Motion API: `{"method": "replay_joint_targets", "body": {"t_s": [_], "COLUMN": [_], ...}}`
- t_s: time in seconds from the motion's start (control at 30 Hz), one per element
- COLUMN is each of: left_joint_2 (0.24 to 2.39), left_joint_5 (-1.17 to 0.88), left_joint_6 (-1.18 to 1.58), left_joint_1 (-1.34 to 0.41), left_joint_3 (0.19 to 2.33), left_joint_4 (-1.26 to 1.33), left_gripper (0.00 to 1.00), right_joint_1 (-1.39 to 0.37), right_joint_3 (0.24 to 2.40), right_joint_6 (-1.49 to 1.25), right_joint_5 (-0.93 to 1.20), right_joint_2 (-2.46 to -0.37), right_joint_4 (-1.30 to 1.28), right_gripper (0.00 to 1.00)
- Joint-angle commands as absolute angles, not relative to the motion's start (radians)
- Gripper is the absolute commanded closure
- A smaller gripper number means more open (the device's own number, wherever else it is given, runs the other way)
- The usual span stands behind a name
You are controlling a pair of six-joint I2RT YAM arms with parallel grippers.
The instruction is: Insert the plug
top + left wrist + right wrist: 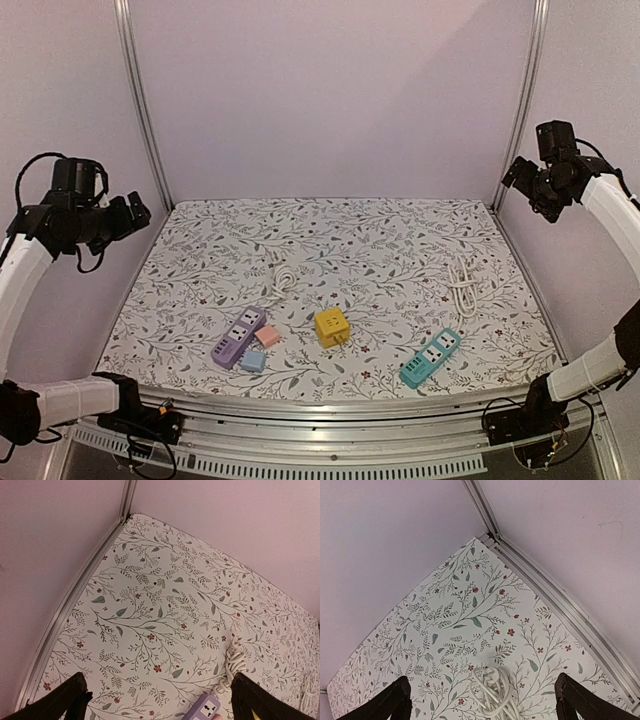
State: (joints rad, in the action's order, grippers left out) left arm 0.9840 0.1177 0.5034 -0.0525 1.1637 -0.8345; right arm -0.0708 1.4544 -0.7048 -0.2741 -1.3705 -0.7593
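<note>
Nearest to us runs the metal rail (330,408) at the front edge of the table, with both arm bases fixed along it. At the far left, the left gripper (137,212) hangs high over the nine o'clock edge of the flowered cloth (380,235). In its wrist view the jaws stand wide apart and hold nothing. At about seven o'clock from the cloth's centre lies the purple power strip (238,338), slanted, with a pink block (268,335) just beside its right side and a pale blue block (253,361) just beside its near end. From the strip's far end a white cord (281,275) goes toward twelve o'clock into a loose coil. We cannot make out its plug clearly. The yellow socket cube (332,327) stands alone near six o'clock. At five o'clock lies the teal power strip (431,358), and a second white cord (462,283) is bundled at one o'clock from it. At the far right, the right gripper (518,180) is raised above the two o'clock edge, its jaws also wide and empty.
</note>
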Motion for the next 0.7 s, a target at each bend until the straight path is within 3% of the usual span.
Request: {"method": "replay_joint_targets", "body": {"t_s": [0.0, 0.2, 0.67], "left_joint_2": [1.011, 1.083, 1.357], "left_joint_5": [0.011, 0.008, 0.156], "left_joint_6": [0.538, 0.568, 0.941], "left_joint_1": [-0.053, -0.164, -0.709], "left_joint_3": [1.148, 1.156, 1.275], "left_joint_4": [-0.908, -0.938, -1.01], "left_gripper": [0.0, 0.01, 0.03], "right_joint_1": [-0.069, -0.09, -0.161], "right_joint_3": [1.469, 1.483, 1.388], "right_joint_6": [-0.762, -0.696, -0.604], "right_joint_5": [-0.265, -0.192, 0.021], "right_joint_2": [-1.366, -1.407, -1.377], "right_joint_4": [-0.986, -1.131, -1.175], "right_gripper": [0.01, 0.01, 0.01]}}
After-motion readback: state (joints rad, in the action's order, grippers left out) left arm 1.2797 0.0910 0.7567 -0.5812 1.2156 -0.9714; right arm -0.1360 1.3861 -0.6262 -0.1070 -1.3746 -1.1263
